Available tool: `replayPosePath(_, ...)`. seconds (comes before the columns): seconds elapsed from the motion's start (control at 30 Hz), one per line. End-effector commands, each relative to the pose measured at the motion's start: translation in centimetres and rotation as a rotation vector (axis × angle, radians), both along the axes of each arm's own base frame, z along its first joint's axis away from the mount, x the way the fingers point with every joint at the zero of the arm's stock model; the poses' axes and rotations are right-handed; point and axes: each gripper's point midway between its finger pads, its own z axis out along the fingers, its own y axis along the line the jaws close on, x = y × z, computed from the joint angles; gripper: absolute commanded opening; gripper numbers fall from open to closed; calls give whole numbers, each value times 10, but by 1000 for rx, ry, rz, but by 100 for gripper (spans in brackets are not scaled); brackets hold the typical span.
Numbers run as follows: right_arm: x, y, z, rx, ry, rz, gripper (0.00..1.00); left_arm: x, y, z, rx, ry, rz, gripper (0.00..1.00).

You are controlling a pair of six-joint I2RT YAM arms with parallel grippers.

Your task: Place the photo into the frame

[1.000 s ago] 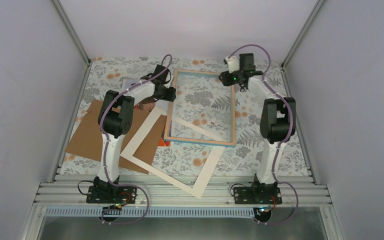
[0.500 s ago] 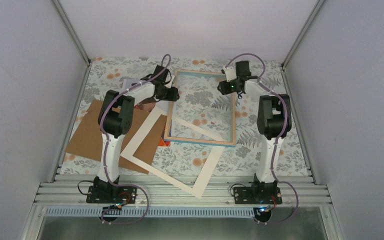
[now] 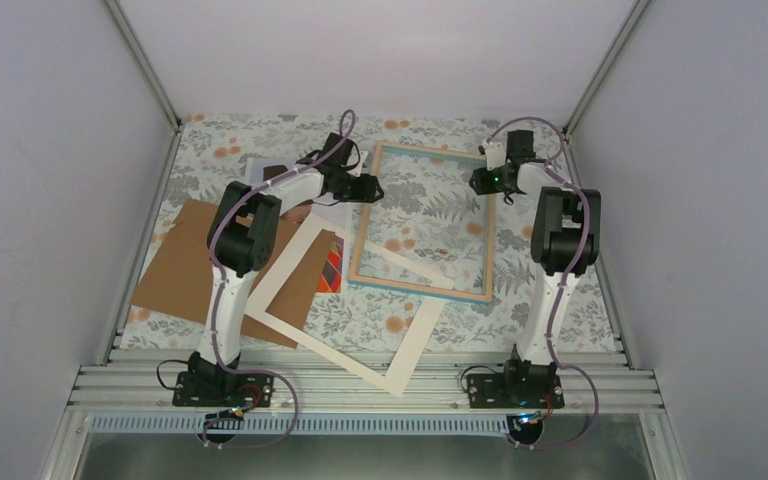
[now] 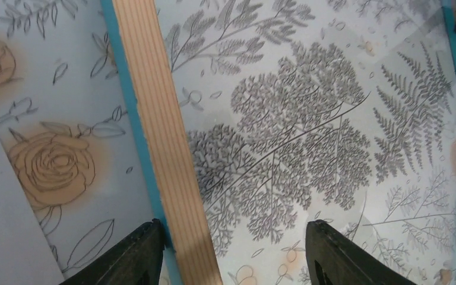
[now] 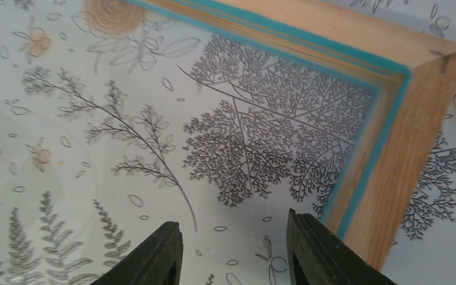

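The frame [image 3: 421, 290], turquoise-rimmed with wood back edges and a clear pane, lies flat at centre right, slightly askew. My left gripper [image 3: 368, 188] is open astride its left rail [image 4: 166, 148]: one finger is outside against the turquoise edge, the other over the pane. My right gripper [image 3: 482, 180] is open over the pane just inside the frame's far right corner [image 5: 404, 119], with nothing between its fingers. Of the photo an orange-red strip [image 3: 332, 267] shows, between the mat and the frame's left rail.
A cream mat border [image 3: 412, 345] lies tilted in front, its right corner under the frame. A brown backing board [image 3: 175, 275] lies at the left under the mat. The photo's pale far part shows around the left arm. Metal uprights and walls close in both sides.
The frame has slid to the right and turned a little. Both grippers moved right with it. More of the photo's coloured strip shows at the frame's left.
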Motion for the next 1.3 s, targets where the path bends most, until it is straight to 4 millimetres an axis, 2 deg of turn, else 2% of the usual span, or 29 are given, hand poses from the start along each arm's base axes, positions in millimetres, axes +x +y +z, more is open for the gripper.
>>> replayPosePath(0.0, 4, -10, -15, -25, 12, 8, 44, 21, -5, 34, -34, -101, 13, 63)
replayPosePath(0.07, 5, -10, -14, -16, 10, 12, 44, 27, 6, 50, -7, -161, 24, 73)
replayPosePath(0.13, 4, -8, -11, 5, 14, 22, 44, 31, 22, 67, 39, -229, 40, 87)
replayPosePath(0.2, 4, -6, -1, 22, 3, 30, 45, 30, 40, 81, 96, -291, 38, 99)
replayPosePath(0.3, 4, 2, 31, 62, -60, 63, 51, 18, 68, 96, 166, -359, -4, 100)
replayPosePath(0.33, 2, 6, 43, 79, -84, 80, 53, 9, 81, 94, 195, -364, -21, 100)
replayPosePath(0.4, -1, 12, 69, 98, -140, 104, 57, -7, 99, 105, 229, -400, -61, 100)
replayPosePath(0.53, -14, 21, 103, 119, -198, 153, 60, -42, 138, 102, 202, -360, -124, 100)
replayPosePath(0.67, -37, 37, 122, 156, -219, 230, 64, -62, 159, 87, 126, -275, -185, 98)
replayPosePath(0.87, -79, 64, 133, 255, -194, 361, 67, -68, 164, 58, 37, -205, -254, 85)
replayPosePath(1.03, -107, 69, 121, 279, -135, 391, 67, -57, 164, 34, -51, -126, -248, 77)
replayPosePath(1.27, -121, 69, 116, 272, -116, 388, 67, -56, 157, 4, -120, -6, -236, 68)
